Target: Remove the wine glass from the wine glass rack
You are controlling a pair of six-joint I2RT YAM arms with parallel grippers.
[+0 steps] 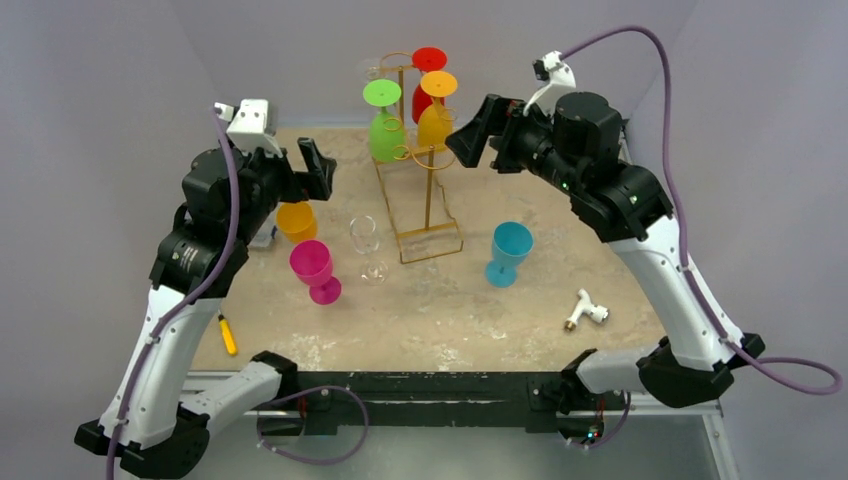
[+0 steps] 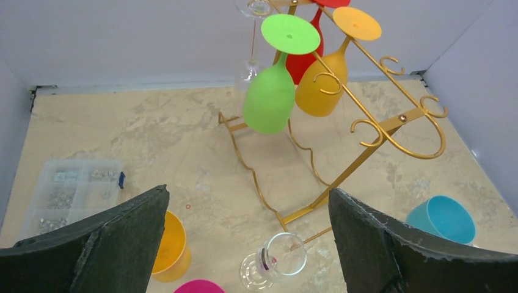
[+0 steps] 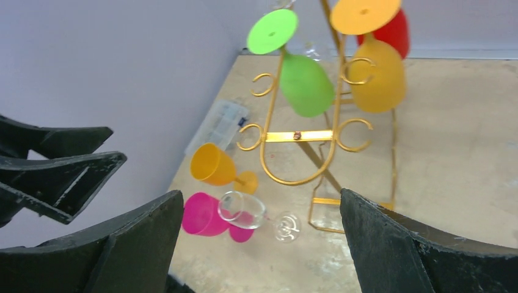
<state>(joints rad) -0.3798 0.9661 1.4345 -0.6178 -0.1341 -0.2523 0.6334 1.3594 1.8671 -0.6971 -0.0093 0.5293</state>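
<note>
Left gripper (image 1: 318,168) is raised off the table, jaws wide apart, nothing between them. Right gripper (image 1: 470,135) is also raised, spread and empty. In each wrist view the dark fingers (image 2: 104,244) run out past the lower frame edge, so their roots are cut off. The wine glass rack (image 1: 428,195) stands between the two grippers toward the back of the table, touched by neither. The right gripper is near its upper hook arms, and the left is further off. Glasses hang bowl-down on it: green wine glass (image 1: 386,135) on the left gripper's side, orange wine glass (image 1: 434,122) facing the right gripper, red wine glass (image 1: 429,58) behind, bowl largely hidden by those two. A clear wine glass (image 1: 373,72) on the back-left hook is hard to make out against the wall and is cut off at the top of the left wrist view. On the table near the rack's base are a loose clear glass (image 1: 366,240), pink glass (image 1: 315,270), orange cup (image 1: 296,220) and teal glass (image 1: 510,250).
</note>
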